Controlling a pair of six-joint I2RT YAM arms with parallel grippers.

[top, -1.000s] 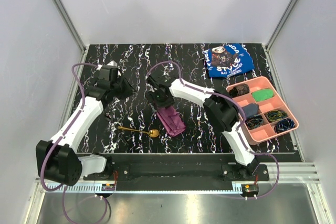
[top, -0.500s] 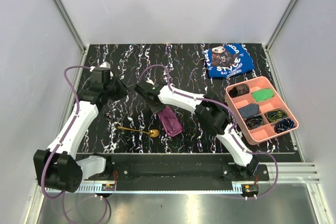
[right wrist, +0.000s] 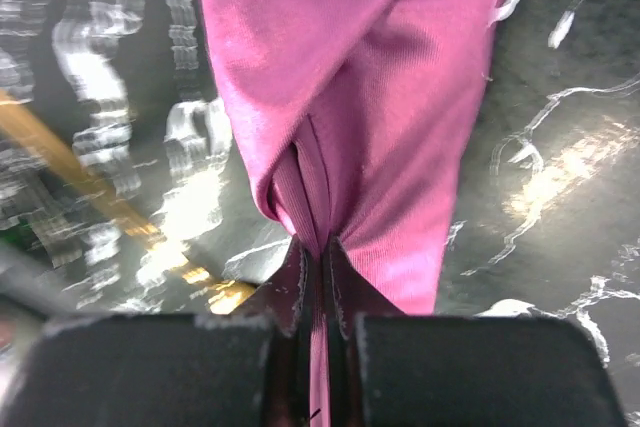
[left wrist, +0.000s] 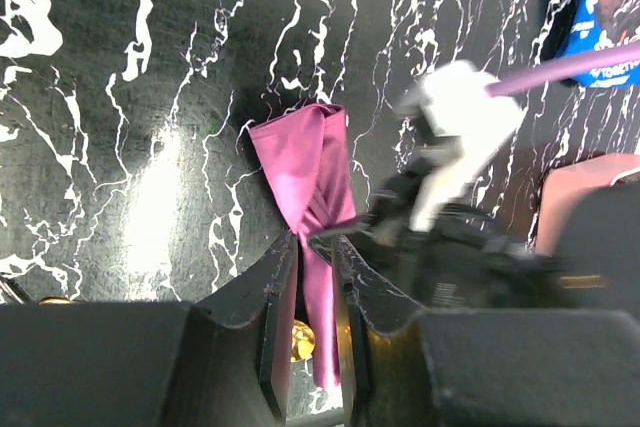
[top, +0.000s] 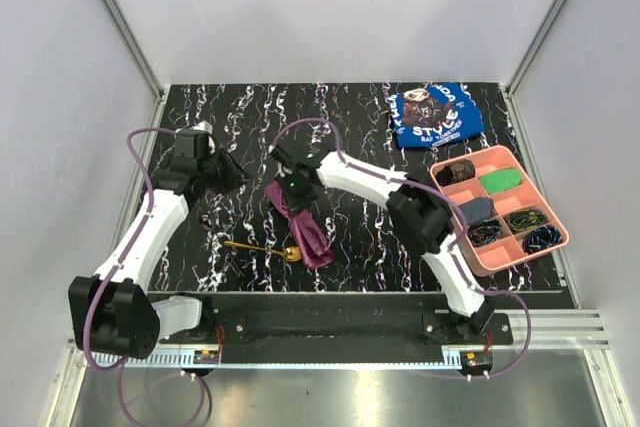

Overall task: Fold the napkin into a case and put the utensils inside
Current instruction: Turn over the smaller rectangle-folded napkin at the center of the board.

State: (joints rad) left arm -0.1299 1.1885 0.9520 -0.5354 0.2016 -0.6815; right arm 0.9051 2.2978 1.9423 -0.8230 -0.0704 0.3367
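Observation:
The plum-purple napkin (top: 303, 225) is bunched into a long narrow strip at the middle of the table. My right gripper (top: 290, 190) is shut on its far end, and the cloth (right wrist: 380, 97) fans out from the closed fingertips (right wrist: 320, 259). The gold spoon (top: 262, 248) lies just left of the napkin's near end, bowl toward the cloth; its blurred handle (right wrist: 100, 197) crosses the right wrist view. My left gripper (top: 226, 171) stays left of the napkin, apart from it. Its fingers (left wrist: 315, 242) stand a narrow gap apart with nothing between them; the napkin (left wrist: 305, 167) and the spoon bowl (left wrist: 300, 340) show beyond them.
A blue printed cloth (top: 435, 114) lies at the far right. A pink compartment tray (top: 520, 260) with small items sits at the right edge. White walls close in the table on three sides. The right arm (left wrist: 450, 127) fills the right of the left wrist view.
My right gripper has closed on the napkin and drawn its far end up and to the left, stretching the cloth into a strip. The left gripper shifted slightly left.

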